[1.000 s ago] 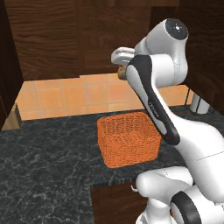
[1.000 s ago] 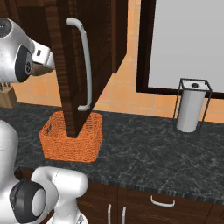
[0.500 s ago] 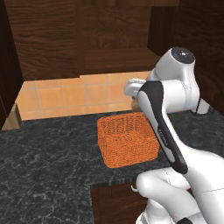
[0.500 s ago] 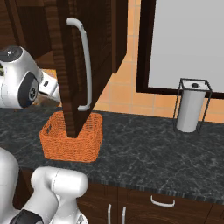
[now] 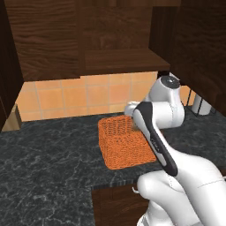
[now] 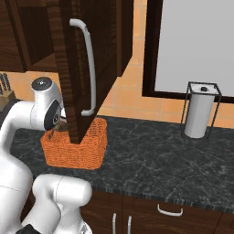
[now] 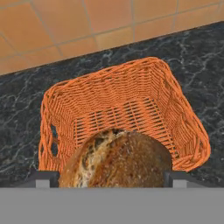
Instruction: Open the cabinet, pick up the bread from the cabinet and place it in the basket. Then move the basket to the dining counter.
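The bread [image 7: 116, 161], a brown crusty lump, sits between my gripper's [image 7: 109, 180] two finger tips, and the gripper is shut on it. Directly below lies the orange woven basket [image 7: 122, 109], with the bread hanging over its near half. On the black counter the basket [image 5: 126, 141] stands under my bent arm, whose hand [image 5: 132, 109] hovers at its back rim. The cabinet door [image 6: 75, 68] with its silver bar handle [image 6: 89, 68] is swung open and hides part of the basket [image 6: 75, 148]. The dining counter is out of view.
A black marbled countertop [image 5: 48, 163] runs under the basket, with an orange tiled wall [image 5: 62, 95] behind. A paper-towel holder [image 6: 201, 112] stands to the right. A knife block [image 6: 4, 84] is at the far left. The open cabinet's shelf [image 5: 119, 59] hangs overhead.
My hand has come down from in front of the cabinet toward the basket, carrying the bread. The basket and door have not moved.
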Controlling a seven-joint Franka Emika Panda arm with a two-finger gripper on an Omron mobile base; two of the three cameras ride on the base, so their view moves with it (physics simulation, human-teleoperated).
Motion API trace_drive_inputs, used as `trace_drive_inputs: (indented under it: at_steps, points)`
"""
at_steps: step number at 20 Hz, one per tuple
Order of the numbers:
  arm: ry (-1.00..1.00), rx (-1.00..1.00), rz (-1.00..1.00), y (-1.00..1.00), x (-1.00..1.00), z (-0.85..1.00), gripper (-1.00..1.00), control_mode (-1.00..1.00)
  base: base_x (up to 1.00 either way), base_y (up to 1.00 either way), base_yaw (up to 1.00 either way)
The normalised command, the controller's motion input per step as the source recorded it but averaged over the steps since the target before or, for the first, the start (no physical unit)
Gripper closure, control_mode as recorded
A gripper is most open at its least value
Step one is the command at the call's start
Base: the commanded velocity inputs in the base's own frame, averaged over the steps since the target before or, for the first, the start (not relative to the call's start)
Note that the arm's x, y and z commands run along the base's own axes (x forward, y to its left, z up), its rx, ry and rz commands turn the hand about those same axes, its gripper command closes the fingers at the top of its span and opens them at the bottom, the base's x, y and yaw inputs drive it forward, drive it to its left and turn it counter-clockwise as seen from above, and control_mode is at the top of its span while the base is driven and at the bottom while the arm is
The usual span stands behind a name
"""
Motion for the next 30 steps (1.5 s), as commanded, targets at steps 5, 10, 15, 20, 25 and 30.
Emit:
trace_drive_inputs:
  at_steps: [5, 10, 15, 20, 25, 30]
  points:
    - [0.12, 0.0, 0.0, 0.0, 0.63, -0.54, 1.0, -1.0, 0.0, 0.0, 0.0]
    - [0.1, -0.02, 0.0, 0.06, 0.37, -0.77, 1.0, -1.0, 0.0, 0.0, 0.0]
    - [0.05, -0.05, 0.0, 0.11, 0.2, -0.75, 1.0, -1.0, 0.0, 0.0, 0.0]
    - [0.0, -0.05, 0.0, 0.04, 0.19, -0.51, 1.0, -1.0, 0.0, 0.0, 0.0]
    - [0.0, -0.01, 0.0, 0.0, 0.09, -0.25, -1.0, -1.0, 0.0, 0.0, 0.0]
    - [0.03, 0.0, 0.01, 0.0, -0.05, 0.1, -1.0, -1.0, 0.0, 0.0, 0.0]
